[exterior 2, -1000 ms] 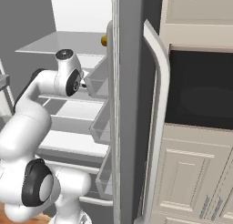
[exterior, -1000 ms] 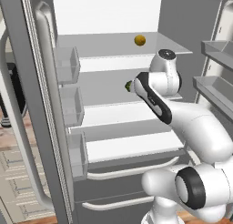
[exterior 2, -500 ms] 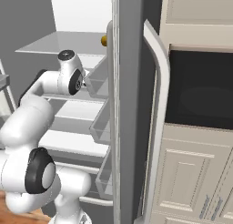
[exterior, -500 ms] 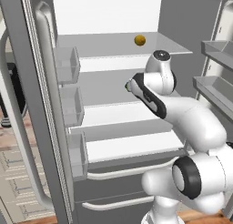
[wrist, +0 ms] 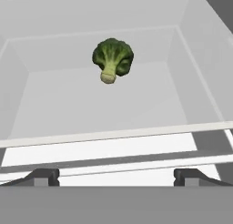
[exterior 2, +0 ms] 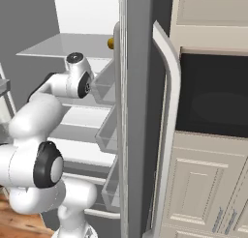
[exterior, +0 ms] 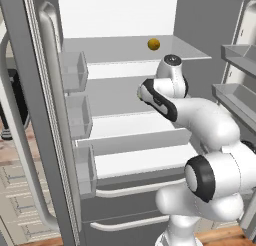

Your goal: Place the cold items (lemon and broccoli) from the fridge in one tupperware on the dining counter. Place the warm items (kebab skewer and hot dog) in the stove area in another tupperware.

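The fridge (exterior: 30,115) stands with both doors open, and my arm reaches onto its middle shelf (exterior: 125,122). The lemon (exterior: 153,44), small and yellow-orange, rests on the glass shelf above my hand; it also peeks past the door edge as the lemon (exterior 2: 111,42). The broccoli (wrist: 113,58) lies ahead on the white shelf floor, stem toward me. My gripper (wrist: 116,177) is open, its fingertips (wrist: 43,176) wide apart with nothing between them, a fair gap short of the floret.
Clear bins (exterior: 75,72) line the left door, and grey bins (exterior: 240,55) hang on the right door close to my elbow. A dark built-in oven (exterior 2: 213,94) and cream cabinets (exterior 2: 203,184) stand to the right of the fridge.
My hand has pushed lower and deeper over the middle shelf, and now covers the broccoli in the left base view. The jaws have stayed open.
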